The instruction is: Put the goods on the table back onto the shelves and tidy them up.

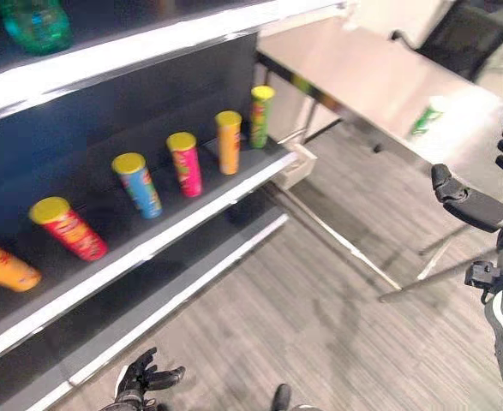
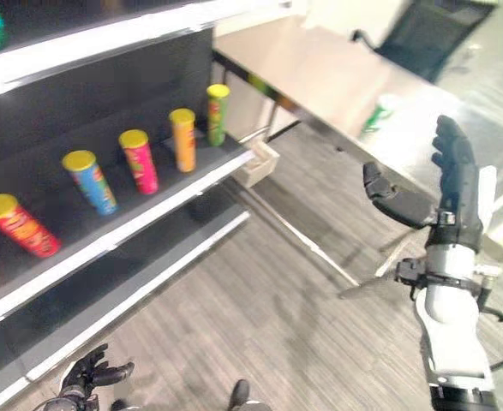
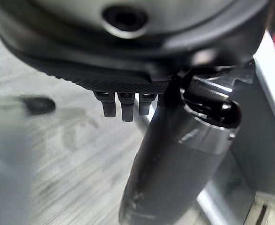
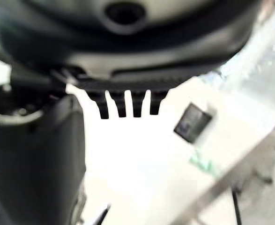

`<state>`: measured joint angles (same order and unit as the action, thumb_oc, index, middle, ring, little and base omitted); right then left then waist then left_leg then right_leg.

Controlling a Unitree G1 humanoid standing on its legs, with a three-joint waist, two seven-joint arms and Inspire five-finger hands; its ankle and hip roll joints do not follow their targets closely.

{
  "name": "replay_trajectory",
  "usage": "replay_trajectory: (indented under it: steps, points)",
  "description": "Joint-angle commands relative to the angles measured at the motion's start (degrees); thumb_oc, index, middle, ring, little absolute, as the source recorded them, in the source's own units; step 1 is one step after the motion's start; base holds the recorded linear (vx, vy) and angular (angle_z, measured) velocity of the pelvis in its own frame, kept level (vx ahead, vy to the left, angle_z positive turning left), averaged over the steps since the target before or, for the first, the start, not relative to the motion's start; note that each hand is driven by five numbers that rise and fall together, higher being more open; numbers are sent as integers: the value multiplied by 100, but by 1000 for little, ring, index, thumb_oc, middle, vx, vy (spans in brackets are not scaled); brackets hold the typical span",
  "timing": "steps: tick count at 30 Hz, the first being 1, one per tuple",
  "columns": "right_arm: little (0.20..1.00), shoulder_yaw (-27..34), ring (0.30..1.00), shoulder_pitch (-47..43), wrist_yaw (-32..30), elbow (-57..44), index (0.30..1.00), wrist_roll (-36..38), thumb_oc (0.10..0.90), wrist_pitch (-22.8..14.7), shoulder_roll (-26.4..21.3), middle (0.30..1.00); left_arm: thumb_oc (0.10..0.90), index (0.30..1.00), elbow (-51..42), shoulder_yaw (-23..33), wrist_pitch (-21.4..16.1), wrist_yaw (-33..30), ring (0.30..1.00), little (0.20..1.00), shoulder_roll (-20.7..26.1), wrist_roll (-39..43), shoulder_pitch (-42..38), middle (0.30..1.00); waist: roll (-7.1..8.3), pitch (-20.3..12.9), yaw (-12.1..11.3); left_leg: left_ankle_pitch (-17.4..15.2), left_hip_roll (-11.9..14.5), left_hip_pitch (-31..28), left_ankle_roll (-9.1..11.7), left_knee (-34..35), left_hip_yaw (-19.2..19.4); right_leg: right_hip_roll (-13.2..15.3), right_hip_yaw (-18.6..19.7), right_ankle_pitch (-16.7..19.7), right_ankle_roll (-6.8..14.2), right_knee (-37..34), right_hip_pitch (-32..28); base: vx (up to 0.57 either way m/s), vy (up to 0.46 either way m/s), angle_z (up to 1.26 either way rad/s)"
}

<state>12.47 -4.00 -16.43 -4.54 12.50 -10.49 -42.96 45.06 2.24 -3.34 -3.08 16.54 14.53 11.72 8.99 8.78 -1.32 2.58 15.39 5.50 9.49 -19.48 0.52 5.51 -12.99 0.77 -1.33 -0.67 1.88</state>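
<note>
A green and white can (image 1: 425, 117) stands on the pale table (image 1: 380, 77) at the upper right. My right hand (image 2: 452, 184) is raised beside the table's near edge, fingers straight and thumb spread, holding nothing. On the dark shelf (image 1: 191, 210) stand several tall cans with yellow lids: an orange can (image 1: 2, 267), red can (image 1: 69, 228), blue can (image 1: 139, 185), pink can (image 1: 185, 163), second orange can (image 1: 228, 141) and green can (image 1: 260, 116). My left hand (image 1: 144, 377) hangs low near the floor in front of the shelves, fingers relaxed and empty.
A green bottle (image 1: 35, 23) lies on the top shelf. A black chair (image 1: 470, 34) stands behind the table. A small pale box (image 1: 300, 163) sits on the floor by the shelf's end. Grey plank floor (image 1: 302, 325) lies between shelves and table.
</note>
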Motion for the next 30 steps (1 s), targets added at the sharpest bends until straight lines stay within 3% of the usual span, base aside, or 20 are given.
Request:
replay_trajectory:
  steps: [1,3,5,8,9,11,12,13,14,16,17,18,20,21,22,24,25,28,29,30]
  points:
    - [900,364,900,-870,-165,-155,900,77,800,-488,-622,900,800,900,-263,-240,-242,20,900,900,219,71,-207,900,-240,98,-348,-558,-1199,202,-624,832,300,-204,213,-428,865,-24,-275,154,-104,-81]
    - [900,210,900,-1096,-211,-57,900,100,800,-513,-700,900,800,900,-156,-380,-226,83,900,900,183,-14,-227,900,-356,79,-500,-243,-1681,488,-683,1267,258,-458,341,-470,838,-60,-457,203,-99,-59]
    - [900,92,900,-1326,-261,117,900,199,800,-553,-802,900,800,900,-59,-491,-227,129,900,900,112,-75,-243,900,-497,73,-655,182,-1951,904,-616,1720,350,-741,485,-578,777,-98,-697,259,-111,-18]
    - [900,1,900,-1572,-356,416,900,302,800,-582,-968,900,800,900,37,-575,-206,168,900,900,118,-139,-301,900,-603,62,-796,456,-2028,1107,-487,2131,787,-968,656,-795,692,-89,-959,289,-86,-110]
    - [900,-147,900,-1722,-330,492,900,356,800,-501,-980,900,800,900,93,-523,-170,197,900,900,105,-163,-250,900,-708,-51,-866,564,-1990,985,-590,2271,1099,-1135,773,-991,646,19,-1130,235,-18,-23]
    - [900,-155,900,-1733,-331,498,900,356,800,-503,-983,900,800,900,93,-520,-170,197,900,900,102,-164,-250,900,-709,-38,-883,567,-1986,962,-590,2286,1118,-1131,793,-993,646,24,-1139,270,-4,10]
    - [900,-379,900,-1902,-349,573,900,186,800,-435,-958,900,800,900,212,-428,-181,141,900,900,100,-239,-221,900,-668,-173,-894,691,-2003,751,-801,2318,1164,-1140,865,-1276,624,220,-1280,417,27,-34]
    - [900,-444,900,-1932,-312,598,900,137,800,-387,-944,900,800,900,213,-402,-172,136,900,900,91,-282,-185,900,-610,-220,-911,659,-1996,680,-844,2253,1208,-1062,889,-1374,648,327,-1309,730,57,-42]
    - [900,-542,900,-2055,-329,715,900,50,800,-338,-838,900,800,900,329,-346,-158,80,900,900,65,-298,-152,900,-455,-357,-998,461,-2035,470,-930,2139,1270,-809,872,-1390,839,827,-1310,559,59,-17]
    - [900,-577,900,-2079,-358,787,900,-72,800,-247,-783,900,800,900,344,-349,-127,38,900,900,66,-264,-154,900,-393,-337,-965,233,-2085,148,-1049,2084,1278,-546,803,-838,1204,1937,-1022,375,42,-61]
    - [900,-578,900,-2083,-359,786,900,-74,800,-245,-784,900,800,900,344,-348,-126,38,900,900,63,-264,-158,900,-413,-355,-982,246,-2051,181,-1044,2076,1293,-573,821,-812,1195,1942,-982,228,43,-98]
    - [900,-551,900,-2147,-412,785,900,-199,800,-172,-757,900,800,900,322,-395,-106,-14,900,900,65,-242,-203,900,-433,-232,-836,61,-2075,-173,-1188,2077,1254,-281,717,-7,1507,3315,-488,126,28,-48]
    - [900,-467,900,-2130,-456,747,900,-251,800,-169,-744,900,800,900,287,-419,-85,-44,900,900,84,-232,-247,900,-546,-191,-750,12,-1990,-307,-1229,2097,1212,-185,582,238,1454,3869,-180,217,30,30]
    - [900,-378,900,-2080,-545,709,900,-333,800,-174,-660,900,800,900,251,-446,-65,-86,900,900,146,-225,-291,900,-671,-143,-635,-78,-1863,-593,-1217,2235,1052,194,336,-45,1266,4518,272,229,17,38]
    - [900,-374,900,-2078,-546,703,900,-336,800,-172,-657,900,800,900,249,-445,-63,-86,900,900,147,-224,-294,900,-671,-157,-626,-61,-1855,-563,-1214,2232,1043,191,320,-36,1253,4524,300,254,-42,37]
    - [900,-289,900,-2096,-601,665,900,-324,800,-196,-693,900,800,900,183,-485,-101,-98,900,900,150,-200,-383,900,-729,-133,-576,-183,-1729,-714,-1112,2272,885,729,4,-371,1089,3762,425,245,-194,51]
    - [900,-193,900,-2167,-611,686,900,-264,800,-227,-818,900,800,900,163,-577,-145,-78,900,900,196,-248,-470,900,-706,-126,-564,-343,-1666,-799,-984,2312,722,1116,-136,-352,1132,2577,496,304,-336,66]
    - [900,140,900,-1943,-736,693,900,-226,800,-214,-935,900,800,900,310,-593,-158,-78,900,900,206,-309,-610,900,-580,-139,-392,-513,-1606,-978,-792,2408,371,1033,421,210,1461,485,460,261,-323,52]
    - [900,146,900,-1936,-736,690,900,-226,800,-213,-934,900,800,900,311,-596,-159,-78,900,900,208,-308,-612,900,-583,-135,-396,-515,-1602,-984,-791,2407,370,1028,416,224,1461,459,441,205,-225,47]
    - [900,321,900,-1814,-785,678,900,-242,800,-214,-962,900,800,900,377,-559,-173,-102,900,900,191,-332,-621,900,-545,-130,-332,-600,-1552,-1102,-746,2422,240,982,768,405,1560,140,599,294,-338,54]
